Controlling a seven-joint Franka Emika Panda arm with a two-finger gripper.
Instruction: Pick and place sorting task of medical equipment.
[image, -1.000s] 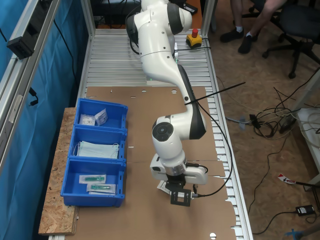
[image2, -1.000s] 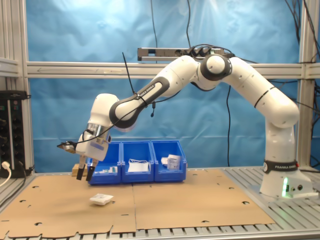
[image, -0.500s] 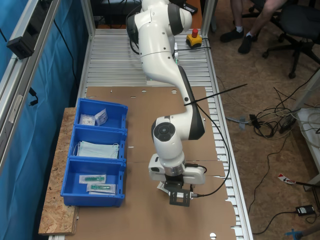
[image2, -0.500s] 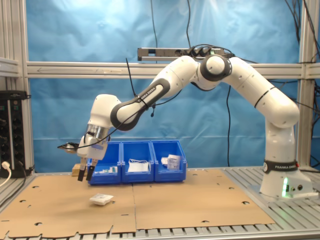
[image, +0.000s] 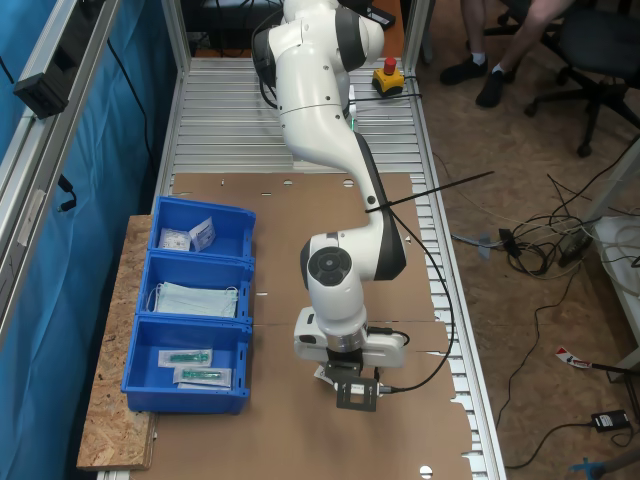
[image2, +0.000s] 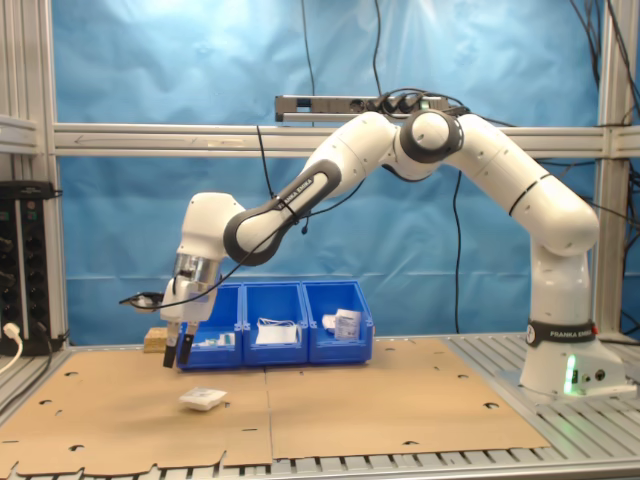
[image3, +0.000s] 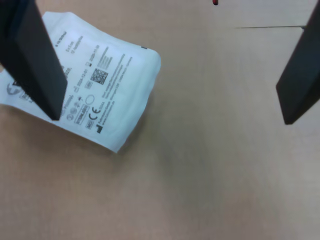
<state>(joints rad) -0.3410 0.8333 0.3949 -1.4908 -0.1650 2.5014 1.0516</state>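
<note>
The medical equipment is a small white sealed packet (image2: 203, 399) with grey print, lying flat on the brown cardboard (image2: 350, 400). In the wrist view the packet (image3: 100, 85) lies partly behind one dark finger (image3: 35, 60), off to the side of the gap between the fingers. My gripper (image2: 177, 352) hangs open and empty above the cardboard, a little higher than the packet and farther from the blue bins. In the first exterior view the gripper (image: 355, 396) points down, and the hand above it hides most of the packet (image: 321, 375).
Three blue bins (image: 237, 300) stand in a row at the first exterior view's left, holding small packets, face masks and wrapped items. A red stop button (image: 388, 75) sits near the arm's base. A person's legs and a chair (image: 600, 45) are beyond the table.
The gripper has shifted slightly towards the blue bins and a bit lower, with the wrist turning. It stays open. The packet has not moved.
</note>
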